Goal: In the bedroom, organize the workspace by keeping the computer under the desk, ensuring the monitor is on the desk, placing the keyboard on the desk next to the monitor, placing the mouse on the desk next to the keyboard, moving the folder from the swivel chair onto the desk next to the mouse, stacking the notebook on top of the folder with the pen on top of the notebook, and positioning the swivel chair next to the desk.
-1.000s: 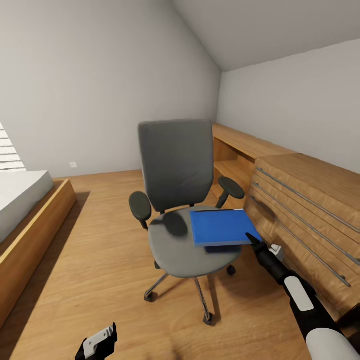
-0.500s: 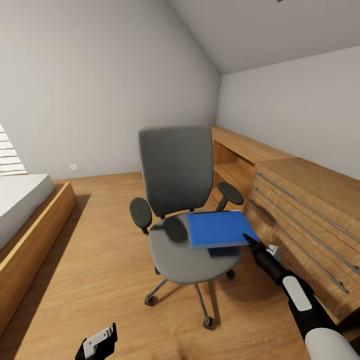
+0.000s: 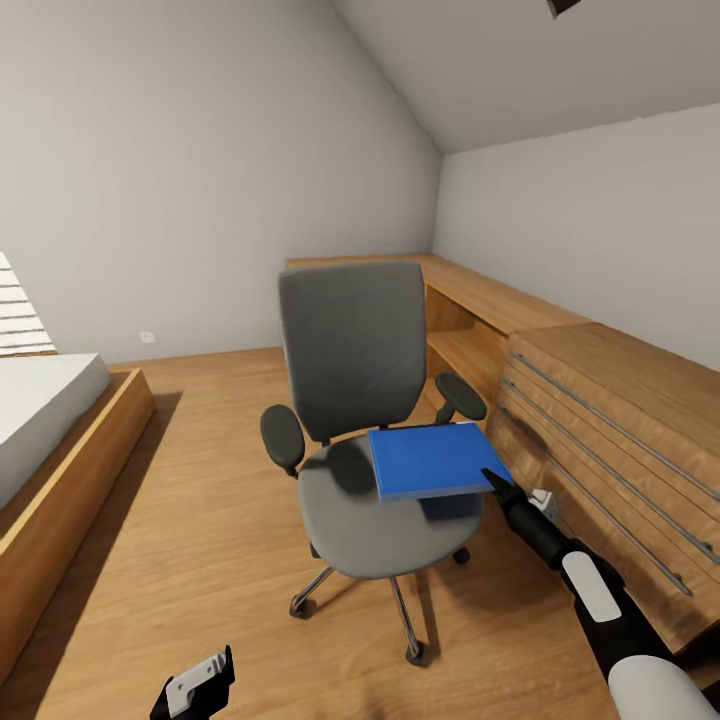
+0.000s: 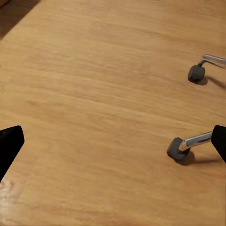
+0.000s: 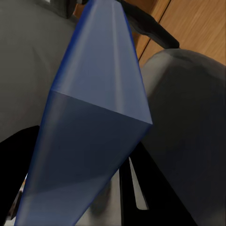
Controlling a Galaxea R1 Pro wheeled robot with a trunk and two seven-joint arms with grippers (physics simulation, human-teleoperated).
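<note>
The grey swivel chair [image 3: 350,340] stands in the middle of the bedroom floor, its back to the far wall. The bright blue folder [image 3: 435,460] hovers flat just over the right side of the seat, with my right gripper [image 3: 493,483] shut on its near right corner. In the right wrist view the folder [image 5: 94,94] runs out from between the black fingers [image 5: 141,183]. A dark patch [image 3: 450,506] lies on the seat under the folder; I cannot tell shadow from notebook. My left gripper [image 3: 192,686] hangs low and open [image 4: 113,146] over bare floor near two chair castors [image 4: 179,149].
A light wooden dresser [image 3: 610,420] with long bar handles stands close on the right, beside my right arm. A low wooden shelf unit [image 3: 480,300] runs along the right wall behind the chair. The bed [image 3: 50,430] is at the left, with open plank floor [image 3: 200,520] between.
The head view has tilted up a little, so everything sits lower. Relative to the seat, the folder has risen slightly in my right gripper. The left gripper has not moved.
</note>
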